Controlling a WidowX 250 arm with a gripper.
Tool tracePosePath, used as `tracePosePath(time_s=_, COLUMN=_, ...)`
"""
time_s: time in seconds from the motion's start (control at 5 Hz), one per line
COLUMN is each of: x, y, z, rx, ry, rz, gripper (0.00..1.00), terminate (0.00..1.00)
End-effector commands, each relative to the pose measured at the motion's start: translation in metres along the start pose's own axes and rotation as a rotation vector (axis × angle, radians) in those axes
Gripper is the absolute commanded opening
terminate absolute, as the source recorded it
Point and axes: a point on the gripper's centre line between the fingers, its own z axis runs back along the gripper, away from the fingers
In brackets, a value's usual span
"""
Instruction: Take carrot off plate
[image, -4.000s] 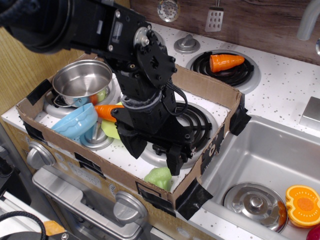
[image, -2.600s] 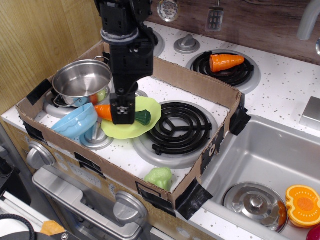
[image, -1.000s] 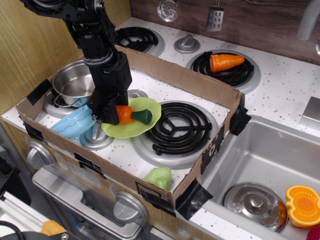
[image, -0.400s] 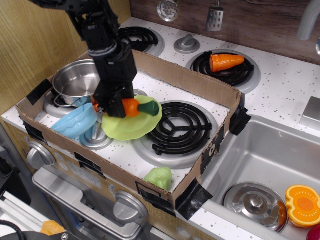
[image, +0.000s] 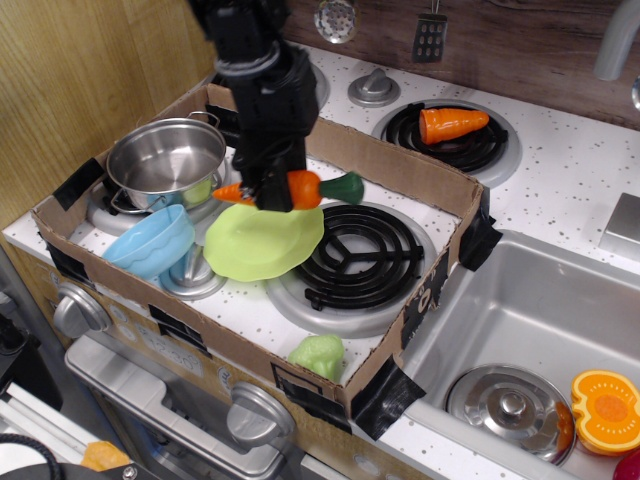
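Note:
My gripper (image: 272, 190) is shut on the carrot (image: 300, 188), a long orange toy with a dark green stem cap pointing right. It holds the carrot level in the air, clear above the lime-green plate (image: 262, 241). The plate lies bare inside the cardboard box, between the blue bowl and the black burner. The carrot's tip sticks out to the left of my fingers. The black arm comes down from the top of the view.
The cardboard box wall (image: 400, 170) rings the area. A steel pot (image: 166, 160) and a light blue bowl (image: 152, 240) stand left of the plate. A black burner (image: 360, 255) lies to the right. A stubby carrot piece (image: 452, 124) rests on the far burner. A green toy (image: 318, 355) lies at the box front.
My gripper closed on the carrot on the plate, then lifted it up and to the right. The carrot now hangs above the plate's far edge.

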Motion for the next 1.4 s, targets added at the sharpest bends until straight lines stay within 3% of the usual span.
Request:
tracePosePath(time_s=0.0, x=0.076, y=0.021, z=0.017, rx=-0.062, ry=0.060, rz=0.258, gripper=0.00, terminate=0.00)
tracePosePath(time_s=0.4, x=0.083, y=0.037, z=-0.010, rx=-0.012, ry=0.189, rz=0.691, gripper=0.00, terminate=0.00)
tracePosePath(time_s=0.8, x=0.076, y=0.029, z=-0.011, rx=0.059, ry=0.269, rz=0.790, gripper=0.00, terminate=0.00)
tracePosePath(time_s=1.2, x=0.052, y=-0.003, z=-0.005, rx=0.182, ry=0.339, rz=0.912, gripper=0.00, terminate=0.00)
